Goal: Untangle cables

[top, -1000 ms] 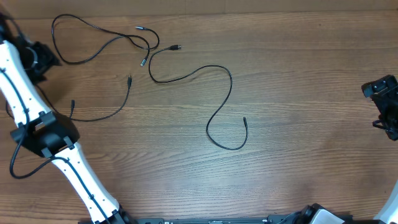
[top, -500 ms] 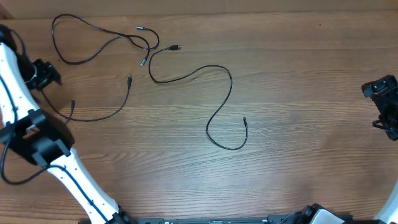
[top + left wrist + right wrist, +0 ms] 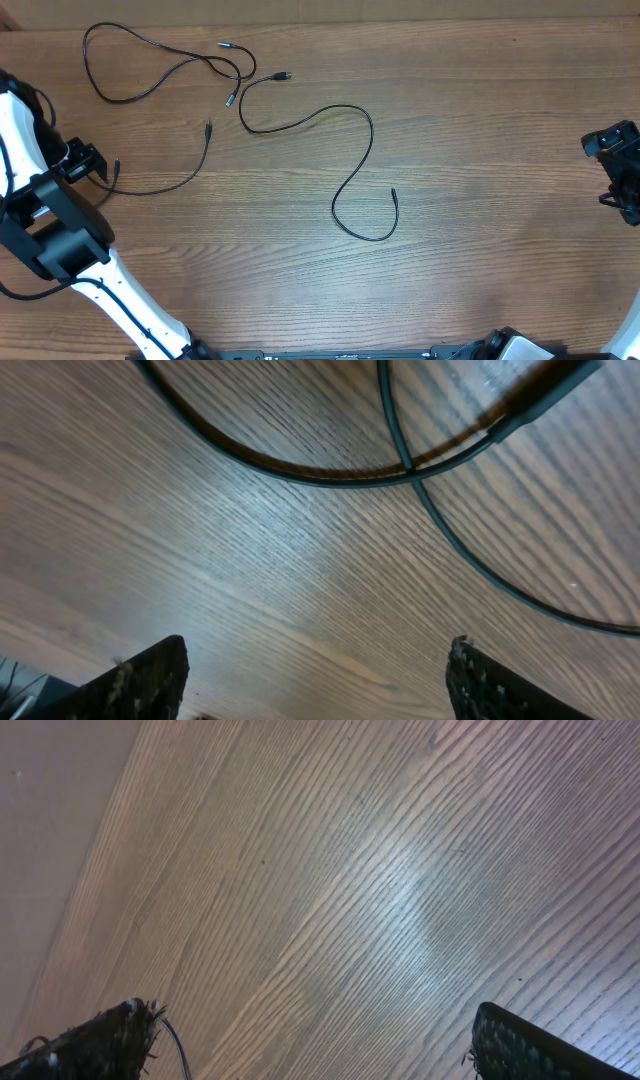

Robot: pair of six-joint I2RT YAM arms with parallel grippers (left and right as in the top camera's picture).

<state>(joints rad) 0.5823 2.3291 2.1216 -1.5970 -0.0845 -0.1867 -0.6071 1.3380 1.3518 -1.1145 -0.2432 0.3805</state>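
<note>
- Cables, thin black flexible cords with small plug tips, lie loose on the brown wooden table (image 3: 500, 100); I count three of them, in the far left half.
- One looped cable (image 3: 100, 90) makes a wide loop at the far left corner. Its other part runs right toward the plug ends near the middle.
- One long cable (image 3: 355, 170) goes in an S shape from the far middle toward the centre. Its near end curls up into a small hook.
- One short cable (image 3: 170, 185) bends from a plug in the middle to another plug close beside my left gripper (image 3: 88, 160).
- My left gripper (image 3: 320, 695) hangs low over the wood with the fingers wide apart and nothing between them.
- In my left wrist view a thin cord (image 3: 480, 565) crosses a second dark cord ahead of the fingers. I cannot tell which cables these are.
- My right gripper (image 3: 612, 165) is at the right edge, well apart from all cables.
- Its fingers (image 3: 100, 1045) are also spread wide over bare wood and hold nothing.
</note>
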